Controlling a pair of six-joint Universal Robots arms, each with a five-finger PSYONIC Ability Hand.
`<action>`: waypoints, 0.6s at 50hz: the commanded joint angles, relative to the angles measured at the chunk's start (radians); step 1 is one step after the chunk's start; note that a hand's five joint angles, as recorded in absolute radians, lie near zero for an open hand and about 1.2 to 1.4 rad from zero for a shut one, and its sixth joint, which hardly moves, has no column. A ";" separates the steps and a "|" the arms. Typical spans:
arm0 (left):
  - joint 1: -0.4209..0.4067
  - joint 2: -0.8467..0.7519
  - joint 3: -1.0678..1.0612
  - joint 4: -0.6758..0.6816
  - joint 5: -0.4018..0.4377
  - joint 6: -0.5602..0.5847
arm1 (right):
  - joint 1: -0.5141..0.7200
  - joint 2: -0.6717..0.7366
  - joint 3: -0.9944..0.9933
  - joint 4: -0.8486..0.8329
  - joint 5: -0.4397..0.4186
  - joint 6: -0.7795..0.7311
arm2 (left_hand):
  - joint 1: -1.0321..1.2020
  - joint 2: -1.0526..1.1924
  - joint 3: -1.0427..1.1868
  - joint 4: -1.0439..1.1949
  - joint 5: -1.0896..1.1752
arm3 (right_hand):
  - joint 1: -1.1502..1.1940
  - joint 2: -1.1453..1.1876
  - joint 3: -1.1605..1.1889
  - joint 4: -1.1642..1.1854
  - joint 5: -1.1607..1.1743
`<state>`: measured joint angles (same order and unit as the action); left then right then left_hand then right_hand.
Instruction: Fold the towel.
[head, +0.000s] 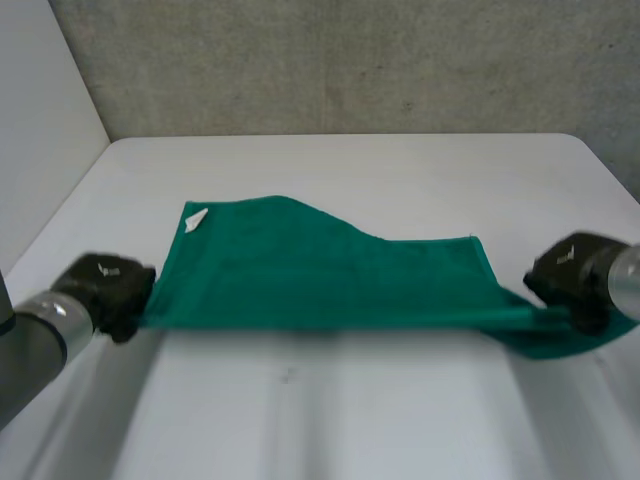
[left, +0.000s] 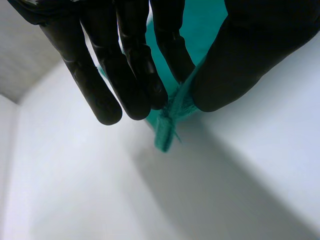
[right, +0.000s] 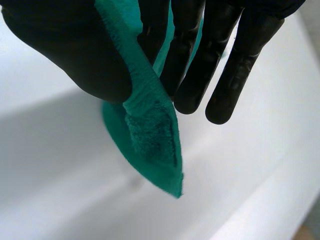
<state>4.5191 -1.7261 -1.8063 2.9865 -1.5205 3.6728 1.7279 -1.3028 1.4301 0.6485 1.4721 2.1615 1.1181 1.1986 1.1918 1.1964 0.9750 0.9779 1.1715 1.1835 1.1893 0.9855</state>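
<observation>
My left hand (head: 105, 290) and right hand (head: 570, 275) each pinch a near corner of the green towel (head: 320, 275); I should carry both forward evenly, edge taut.

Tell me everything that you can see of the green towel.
The towel is green, with a terry look and a small white tag near its far left corner. Its far part lies on the table; its near edge is raised and stretched straight. The left hand pinches one near corner, the right hand the other, where a flap hangs loose. The far edge is uneven.
</observation>
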 joint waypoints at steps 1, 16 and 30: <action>0.005 -0.121 -0.001 0.026 0.060 0.065 | 0.001 0.054 0.047 -0.055 -0.049 -0.055 | 0.278 0.198 0.204 0.200 0.247 | 0.418 0.225 0.213 0.207 0.236; -0.078 -0.239 0.729 0.423 -0.151 0.032 | 0.013 0.174 -0.560 -0.524 0.022 0.413 | 0.278 0.198 0.204 0.200 0.247 | 0.418 0.225 0.213 0.207 0.236; -0.080 -0.129 0.561 0.703 -0.150 -0.146 | 0.015 -0.044 -0.220 -0.834 0.020 0.506 | 0.278 0.198 0.204 0.200 0.247 | 0.418 0.225 0.213 0.207 0.236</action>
<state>4.4342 -1.8644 -1.1051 3.6914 -1.6774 3.5847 1.7383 -1.3148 1.0220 -0.1966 1.5069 2.6822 1.1181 1.1986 1.1920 1.1966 0.9759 0.9779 1.1715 1.1834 1.1894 0.9918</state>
